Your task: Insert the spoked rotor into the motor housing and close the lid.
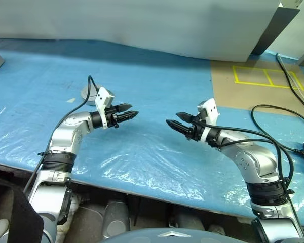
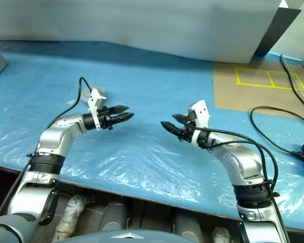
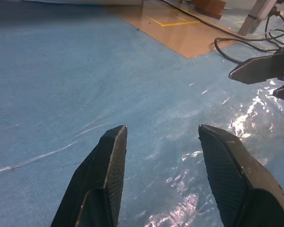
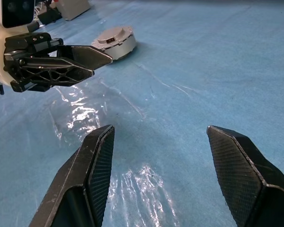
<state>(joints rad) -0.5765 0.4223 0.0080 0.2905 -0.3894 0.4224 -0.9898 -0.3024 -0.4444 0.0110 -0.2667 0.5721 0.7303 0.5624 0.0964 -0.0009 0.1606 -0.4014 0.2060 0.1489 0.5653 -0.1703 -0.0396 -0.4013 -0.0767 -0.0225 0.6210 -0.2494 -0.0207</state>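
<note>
**Both pincers empty above the sheet, motor unit off behind the left arm**

The left gripper (image 1: 125, 113) is held with its fingers parted and nothing between them; the right gripper (image 1: 178, 121) is likewise spread wide and empty. The two tips are aimed at each other across a bare stretch of the blue sheet (image 1: 157, 81), well apart.

The motor housing (image 4: 114, 41) is seen on the sheet beyond the left gripper, with what appears to be its lid already seated on top. From the head camera it is largely hidden behind the left wrist (image 1: 86, 93).

A likely risk is judged to be the glossy, wrinkled plastic film (image 1: 142, 162): a nudged housing could slide. Whether the rotor sits inside cannot be told.

The right wrist view alone gives the housing's shape; the head views give the cables (image 1: 273, 114) at the right.
</note>
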